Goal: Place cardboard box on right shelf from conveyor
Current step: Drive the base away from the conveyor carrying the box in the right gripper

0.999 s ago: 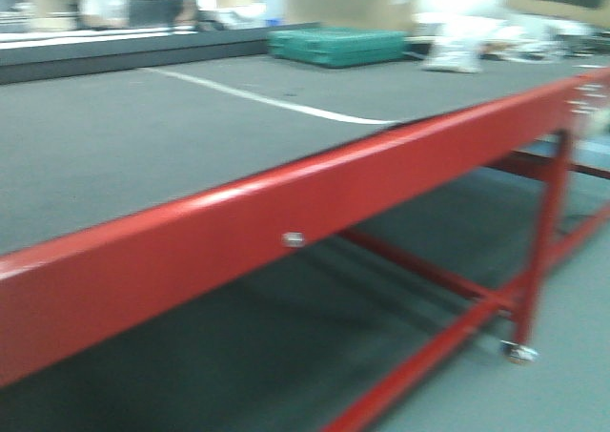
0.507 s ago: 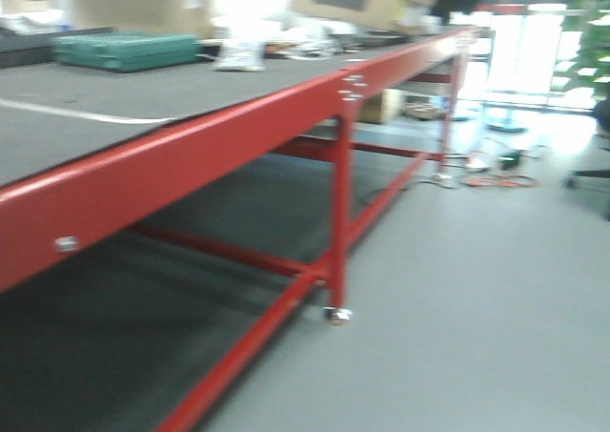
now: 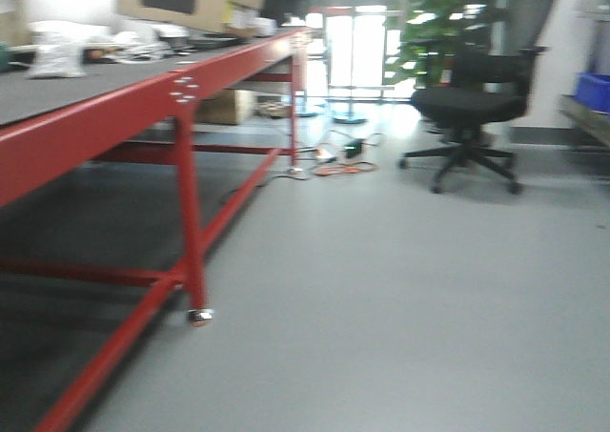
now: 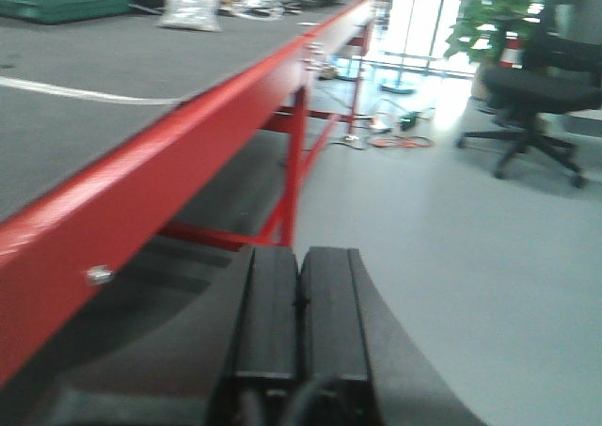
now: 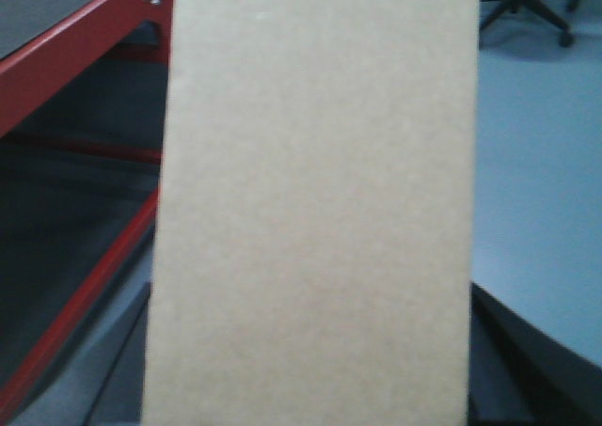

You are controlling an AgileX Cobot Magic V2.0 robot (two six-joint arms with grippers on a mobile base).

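Note:
A plain tan cardboard box (image 5: 315, 200) fills the middle of the right wrist view, held upright off the floor. My right gripper (image 5: 315, 374) is shut on it, with dark fingers (image 5: 531, 351) showing at the box's lower sides. The conveyor (image 3: 86, 127), a dark belt with a red frame, runs along the left, and it also shows beside my left gripper as the conveyor (image 4: 141, 172). My left gripper (image 4: 300, 257) is shut with nothing in it, hanging over the grey floor. A steel edge of the right shelf (image 3: 586, 117) shows at the far right.
A black office chair (image 3: 472, 98) stands on the floor ahead, with a plant (image 3: 434, 22) behind it and cables (image 3: 343, 160) near the conveyor's far leg. A blue bin (image 3: 593, 91) sits on the shelf. The red castor leg (image 3: 198, 316) is close at left.
The front view has swung to the right. The conveyor slid to the left of the picture, and the chair, plant and shelf edge came into view.

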